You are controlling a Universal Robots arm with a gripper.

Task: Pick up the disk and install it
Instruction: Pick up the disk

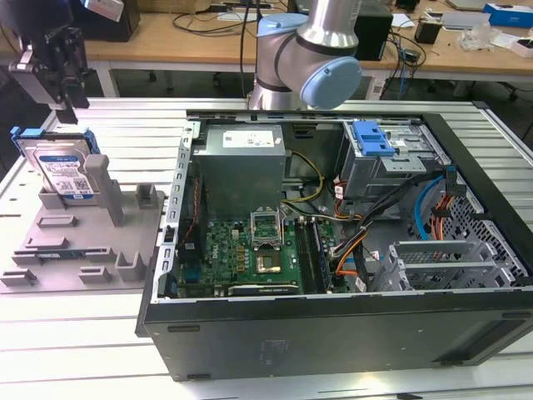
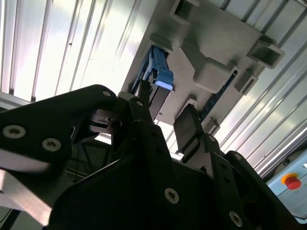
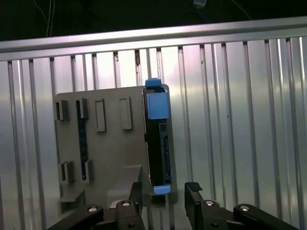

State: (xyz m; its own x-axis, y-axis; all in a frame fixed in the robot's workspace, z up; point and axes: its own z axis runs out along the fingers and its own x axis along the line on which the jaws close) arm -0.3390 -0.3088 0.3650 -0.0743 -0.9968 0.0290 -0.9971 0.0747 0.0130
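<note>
Hovering hand (image 1: pixel 71 102): released, empty.
Disk (image 1: pixel 62 171): directly below hand, standing on edge in grey fixture (image 1: pixel 125 246).
Alignment: thin upper edge faces finger gap.

We see the disk (image 1: pixel 52 158) silver with a white-and-blue label (image 1: pixel 70 175), its bracket (image 3: pixel 157 105) blue, the fixture (image 1: pixel 92 250) grey, the table (image 1: pixel 75 333) ribbed silver.

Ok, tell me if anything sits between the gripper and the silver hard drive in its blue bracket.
Nothing visible does. The black gripper hangs open above the silver, blue-bracketed hard drive, which stands on edge in the grey plastic holder, with only air between.
</note>
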